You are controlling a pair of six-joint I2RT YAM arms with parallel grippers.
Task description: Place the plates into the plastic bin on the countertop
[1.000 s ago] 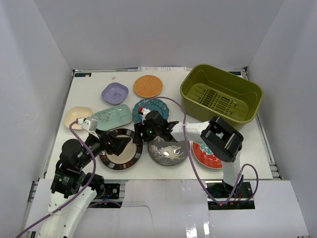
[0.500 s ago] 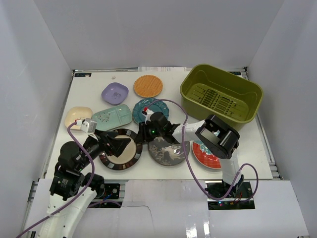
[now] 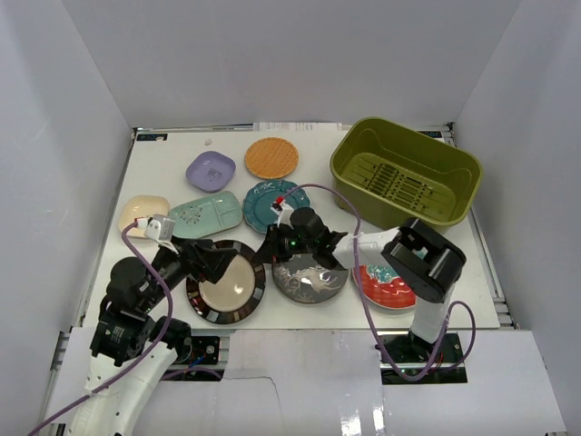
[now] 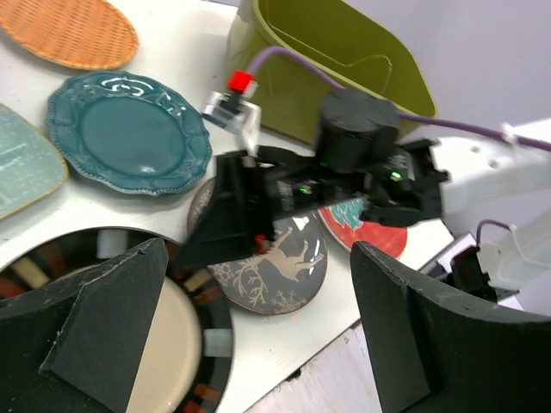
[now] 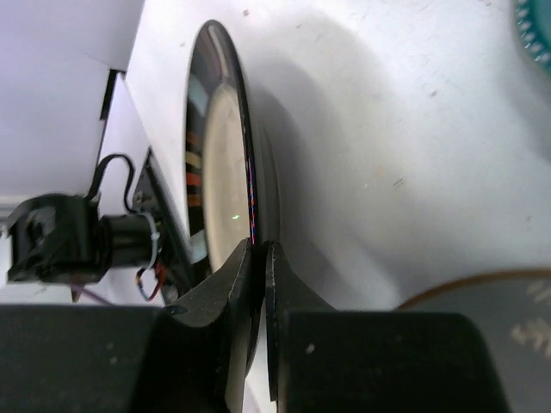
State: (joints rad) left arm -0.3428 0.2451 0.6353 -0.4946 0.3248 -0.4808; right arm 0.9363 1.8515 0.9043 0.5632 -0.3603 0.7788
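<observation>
One plate is getting gripped: the right end effector (image 5: 256, 251), gaping a second ago, is now pinching the rim of the dark-rimmed cream plate (image 3: 225, 283), tilted up with its gripped edge off the table (image 3: 163, 173), well apart from the plastic bin (image 3: 406, 173).

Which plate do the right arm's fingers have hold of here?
The cream round plate with the dark striped rim, at the front left: it is the only one pinched by the right fingers, at its edge.

Eight plates (image 3: 271, 157), one olive-green plastic bin (image 3: 406, 173), one white countertop (image 3: 172, 159)
</observation>
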